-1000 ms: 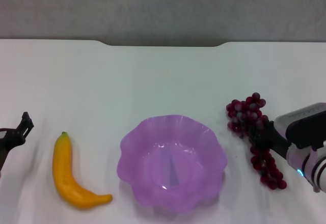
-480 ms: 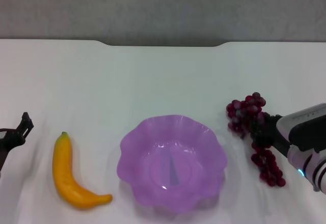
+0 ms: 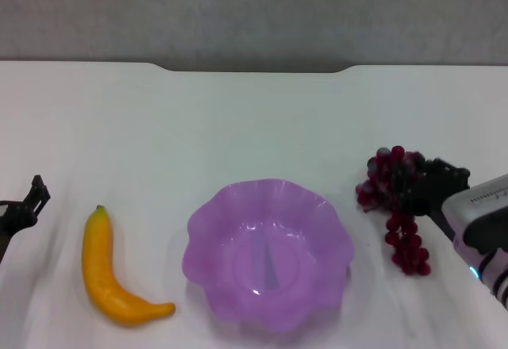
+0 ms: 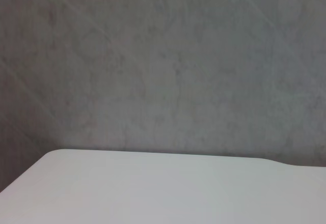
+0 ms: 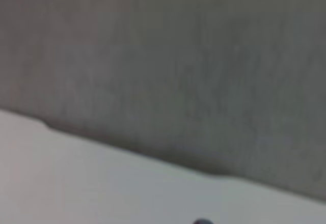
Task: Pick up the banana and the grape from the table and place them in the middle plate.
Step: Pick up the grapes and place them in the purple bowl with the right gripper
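The white table (image 3: 254, 119) filled most of the head view, its notched far edge running along the upper part of the frame beneath a grey wall, and the broad stretch across the upper middle held nothing to obstruct a move. The purple plate (image 3: 268, 252) sat at lower centre, the widest thing in sight, its wavy rim standing proud of the surface. The banana (image 3: 111, 274) lay at lower left, well apart from the plate, with its green tip pointing up the frame. At the right edge the right gripper (image 3: 425, 189) appeared closed on the upper part of the grapes (image 3: 397, 198), the bunch hanging down from the grip in a trailing cluster just beside the plate's right rim. To carry out this step well, the bunch would probably need to be raised enough for its dangling tail to pass over the scalloped rim, then brought toward frame centre above the hollow before release, since a loose cluster might swing or catch. The left gripper (image 3: 24, 206) waited at the far left edge near the banana; I could not tell how far its claw was open.
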Available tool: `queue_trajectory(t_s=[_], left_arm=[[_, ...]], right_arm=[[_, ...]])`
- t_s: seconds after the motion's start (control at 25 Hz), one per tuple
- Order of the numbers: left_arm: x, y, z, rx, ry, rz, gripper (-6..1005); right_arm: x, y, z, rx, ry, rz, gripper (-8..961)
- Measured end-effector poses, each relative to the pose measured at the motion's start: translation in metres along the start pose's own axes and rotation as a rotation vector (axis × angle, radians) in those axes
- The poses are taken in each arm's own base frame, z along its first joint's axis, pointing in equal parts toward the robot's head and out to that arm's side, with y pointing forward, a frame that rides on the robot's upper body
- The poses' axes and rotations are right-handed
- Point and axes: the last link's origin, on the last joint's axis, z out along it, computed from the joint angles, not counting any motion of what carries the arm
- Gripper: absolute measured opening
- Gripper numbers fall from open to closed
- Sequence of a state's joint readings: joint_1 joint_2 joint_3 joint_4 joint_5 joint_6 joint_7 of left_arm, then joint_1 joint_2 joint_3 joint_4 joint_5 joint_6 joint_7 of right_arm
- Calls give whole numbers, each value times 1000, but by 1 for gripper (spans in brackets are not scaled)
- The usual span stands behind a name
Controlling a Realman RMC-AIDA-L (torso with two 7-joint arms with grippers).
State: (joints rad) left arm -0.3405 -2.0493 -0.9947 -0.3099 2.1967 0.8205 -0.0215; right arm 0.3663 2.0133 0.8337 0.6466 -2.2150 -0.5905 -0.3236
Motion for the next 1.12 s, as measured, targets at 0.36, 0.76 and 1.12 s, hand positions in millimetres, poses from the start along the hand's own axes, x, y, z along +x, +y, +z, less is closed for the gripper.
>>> queue_trajectory(t_s=[0.36, 0.76, 1.12], left_arm=[[0, -1, 0, 2, 0, 0, 882], [-1, -3, -1, 6, -1, 1, 882], [5, 4, 2, -14, 19, -4, 883]], right_arm=[[-20, 12, -11, -21, -176, -42, 297], [-66, 38, -12, -130, -363, -143, 264], [-71, 74, -10, -263, -348, -172, 255]])
